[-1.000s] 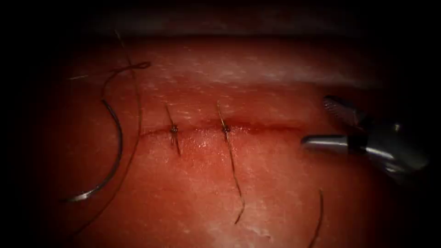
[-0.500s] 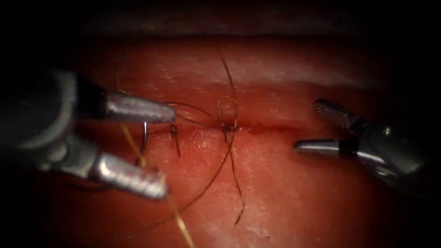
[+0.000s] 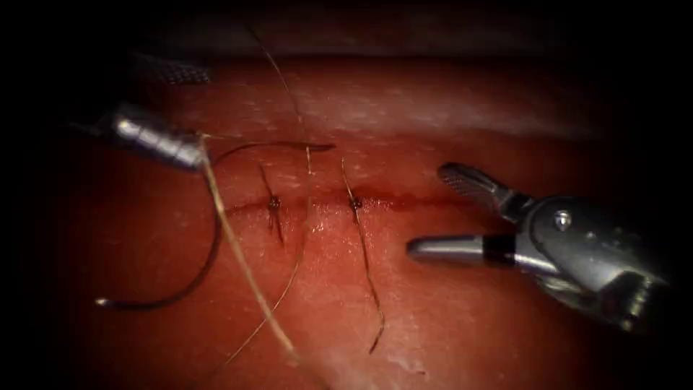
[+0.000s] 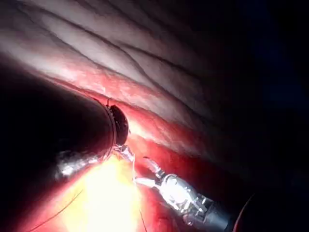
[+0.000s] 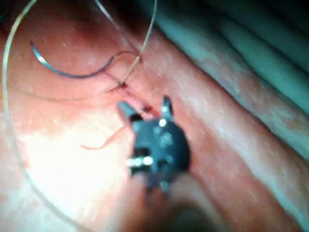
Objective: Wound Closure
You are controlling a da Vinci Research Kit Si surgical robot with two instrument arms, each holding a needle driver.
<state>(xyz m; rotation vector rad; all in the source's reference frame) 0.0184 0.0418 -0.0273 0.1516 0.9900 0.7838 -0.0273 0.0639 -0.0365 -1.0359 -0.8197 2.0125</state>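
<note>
Since half a second ago the left tool (image 3: 189, 148) has drawn back up and to the left; it now stands open, the thread (image 3: 245, 263) only draped at its lower jaw's tip. The needle (image 3: 191, 278) lies free on the tissue (image 3: 447, 325), left of the cut (image 3: 404, 202), its curve running from the left tool down to its tip. The right tool (image 3: 433, 209) stands wide open, empty, well apart on the cut's right.

You will find no readable text, label, brand, number or sign anywhere here, neither on the tissue (image 3: 447, 303) nor on either tool's metal.
</note>
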